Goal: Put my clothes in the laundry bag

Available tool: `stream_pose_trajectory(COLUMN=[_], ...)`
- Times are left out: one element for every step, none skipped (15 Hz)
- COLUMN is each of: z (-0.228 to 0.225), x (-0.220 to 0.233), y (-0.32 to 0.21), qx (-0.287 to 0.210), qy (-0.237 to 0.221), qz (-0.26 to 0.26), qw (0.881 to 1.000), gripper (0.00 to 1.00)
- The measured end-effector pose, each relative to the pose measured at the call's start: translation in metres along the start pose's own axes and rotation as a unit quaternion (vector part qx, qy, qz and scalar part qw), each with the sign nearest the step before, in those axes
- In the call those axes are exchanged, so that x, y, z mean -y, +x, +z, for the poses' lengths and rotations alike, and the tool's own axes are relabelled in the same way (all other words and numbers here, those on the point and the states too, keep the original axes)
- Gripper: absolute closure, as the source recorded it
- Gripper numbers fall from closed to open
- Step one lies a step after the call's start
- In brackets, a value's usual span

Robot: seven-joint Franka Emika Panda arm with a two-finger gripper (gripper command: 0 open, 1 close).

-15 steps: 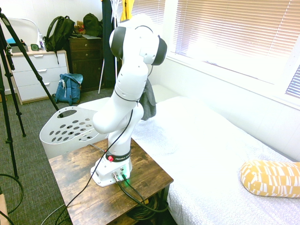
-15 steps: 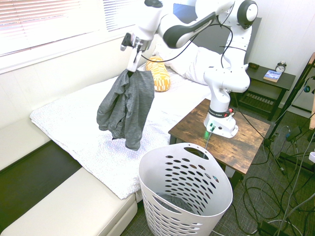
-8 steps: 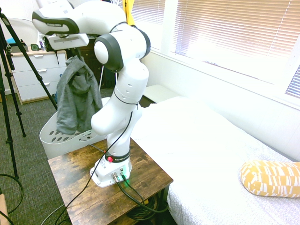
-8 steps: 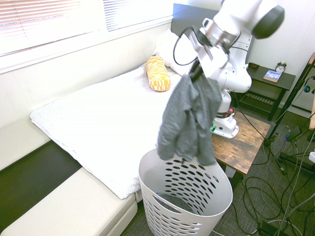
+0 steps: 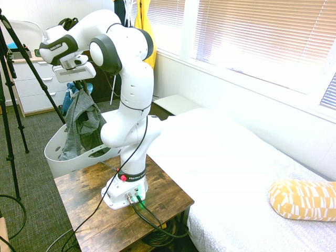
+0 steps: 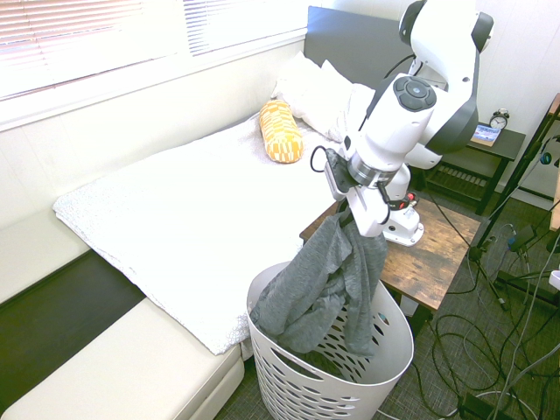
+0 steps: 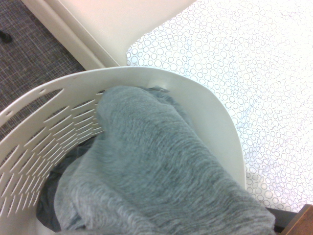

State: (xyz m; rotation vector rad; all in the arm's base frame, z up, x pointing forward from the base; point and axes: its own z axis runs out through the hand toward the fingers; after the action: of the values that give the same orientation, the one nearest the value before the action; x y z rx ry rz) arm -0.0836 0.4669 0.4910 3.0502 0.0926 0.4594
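Clothes [image 6: 319,293], here one heathered blue-grey garment, hang partly inside one large white laundry basket [image 6: 394,337], the nearest thing in the second exterior view. The basket has oval holes in its walls; darker grey fabric [image 7: 49,196] shows low inside it in the wrist view. Just above, one robot gripper [image 6: 343,210] points down, its two fingers pressed together on the garment's top, pinching it. Beside the basket stand one wooden-topped table [image 6: 429,258], which bears the single white arm [image 6: 451,83], and one bed [image 6: 192,210] with a white cover. Farther back on the bed lie one mustard patterned pillow [image 6: 281,133] and at least two white pillows [image 6: 302,83], before one grey headboard [image 6: 354,44]. Beyond the table, one dark nightstand [image 6: 503,153] holds one clock [image 6: 499,119] and one book [image 6: 485,135]. Across the room, in the first exterior view, are one blue backpack [image 5: 68,101], one white chest with three drawers [image 5: 39,84] and one yellow garment [image 5: 144,26], hanging.
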Motion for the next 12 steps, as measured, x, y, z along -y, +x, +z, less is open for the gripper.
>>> stream_pose_trajectory(z=[0.002,0.004,0.007,0.01,0.014,0.023,0.035,0.051,0.07,0.093,0.119,0.141], x=[0.0,0.0,0.0,0.0,0.0,-0.002,-0.006,-0.012,-0.021,-0.036,-0.058,-0.085], y=[-0.001,0.001,0.004,0.006,0.01,0.02,0.038,0.065,0.1,0.14,0.183,0.226], qx=[0.002,0.004,0.008,0.011,0.011,0.011,0.01,0.013,0.017,0.02,0.022,0.024], qy=[0.0,-0.001,-0.003,-0.005,-0.005,-0.009,-0.014,-0.017,-0.018,-0.022,-0.027,-0.033], qz=[-0.001,-0.001,0.0,0.001,0.004,0.01,0.019,0.031,0.045,0.061,0.081,0.103], qw=[1.0,1.0,1.0,1.0,1.0,1.0,1.0,0.999,0.999,0.998,0.996,0.994], gripper=[0.0,0.0,0.0,0.0,0.0,0.0,0.0,0.0,0.0,0.0,0.0,0.0])
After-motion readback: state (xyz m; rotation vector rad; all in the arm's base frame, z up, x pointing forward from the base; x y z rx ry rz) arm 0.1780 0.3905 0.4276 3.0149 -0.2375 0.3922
